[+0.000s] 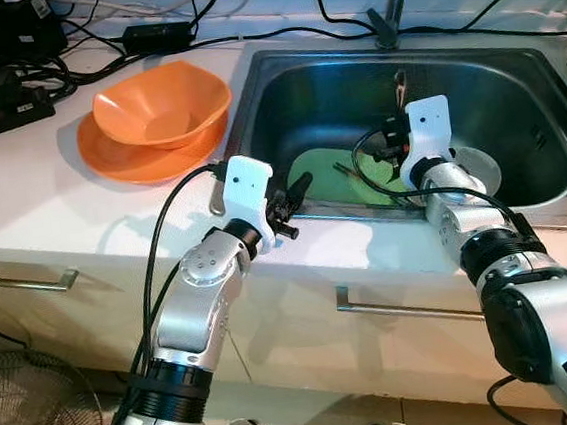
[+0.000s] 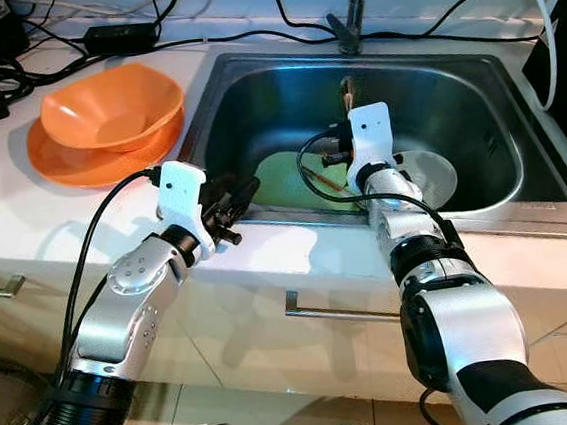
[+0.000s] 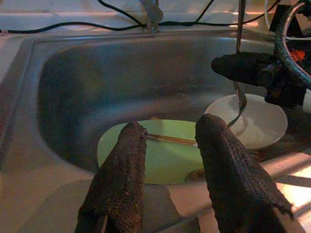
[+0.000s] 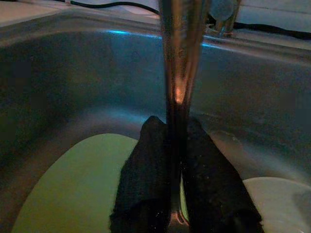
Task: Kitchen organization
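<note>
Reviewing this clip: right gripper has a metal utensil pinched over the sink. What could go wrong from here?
The right gripper pinches the spoon by its thin handle, hanging beside the white bowl; it could slip or swing and knock the bowl. The left gripper is open at the sink edge, near the green plate and the chopstick lying on it; reaching in might crowd the right arm.

Bright eye views, dim wrist cams

Head views downward (wrists close) over sink (image 1: 512, 80)
</note>
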Controlling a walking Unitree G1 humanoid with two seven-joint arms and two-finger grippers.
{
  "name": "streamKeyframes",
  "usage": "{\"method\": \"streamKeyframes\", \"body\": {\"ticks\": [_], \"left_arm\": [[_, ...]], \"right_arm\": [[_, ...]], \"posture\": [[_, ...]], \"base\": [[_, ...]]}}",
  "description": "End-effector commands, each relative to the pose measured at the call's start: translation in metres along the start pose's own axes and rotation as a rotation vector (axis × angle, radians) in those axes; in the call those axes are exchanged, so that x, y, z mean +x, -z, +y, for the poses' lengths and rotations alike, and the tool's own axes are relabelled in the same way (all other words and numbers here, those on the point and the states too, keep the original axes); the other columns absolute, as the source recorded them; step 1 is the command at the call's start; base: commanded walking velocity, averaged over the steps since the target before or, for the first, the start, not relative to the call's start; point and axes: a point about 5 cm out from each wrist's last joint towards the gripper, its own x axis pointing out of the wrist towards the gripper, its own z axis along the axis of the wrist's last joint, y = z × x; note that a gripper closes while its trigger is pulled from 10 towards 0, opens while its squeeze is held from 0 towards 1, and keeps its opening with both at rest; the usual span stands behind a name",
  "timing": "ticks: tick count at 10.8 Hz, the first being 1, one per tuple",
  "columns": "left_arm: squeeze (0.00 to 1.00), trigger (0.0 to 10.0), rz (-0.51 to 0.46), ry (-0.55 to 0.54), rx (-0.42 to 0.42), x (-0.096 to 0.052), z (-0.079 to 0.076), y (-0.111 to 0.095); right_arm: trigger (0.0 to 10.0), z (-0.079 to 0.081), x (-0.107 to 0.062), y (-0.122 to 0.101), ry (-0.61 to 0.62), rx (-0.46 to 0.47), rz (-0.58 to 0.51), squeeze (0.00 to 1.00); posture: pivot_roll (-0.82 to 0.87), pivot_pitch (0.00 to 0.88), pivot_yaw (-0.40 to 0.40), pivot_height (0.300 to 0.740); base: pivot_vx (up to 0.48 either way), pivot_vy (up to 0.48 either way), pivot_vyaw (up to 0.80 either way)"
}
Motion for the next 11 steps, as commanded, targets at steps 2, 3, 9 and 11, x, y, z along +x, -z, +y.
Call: {"method": "streamKeyframes", "body": {"ticks": [2,3,9,11], "left_arm": [[0.00,10.0,0.017,0.006,0.006,-0.002,-0.002,0.002],[0.00,10.0,0.018,0.009,0.006,-0.002,-0.002,0.003],[0.00,10.0,0.020,0.015,0.002,-0.001,-0.005,0.006],[0.00,10.0,0.006,0.011,0.002,0.000,-0.006,0.004]], "right_arm": [[10.0,-0.002,0.001,-0.002,0.008,0.011,0.004,0.00],[10.0,-0.002,0.001,-0.002,0.007,0.009,0.003,0.00],[10.0,-0.005,0.001,-0.005,0.017,0.013,-0.021,0.00],[10.0,-0.007,0.001,-0.011,0.018,0.014,-0.055,0.00]], "posture": [[0.16,0.049,-0.003,0.740],[0.16,0.046,-0.004,0.740],[0.15,0.027,-0.006,0.740],[0.15,0.029,-0.011,0.740]], "base": [[0.000,0.000,0.00],[0.000,0.000,0.00],[0.000,0.000,0.00],[0.000,0.000,0.00]]}}
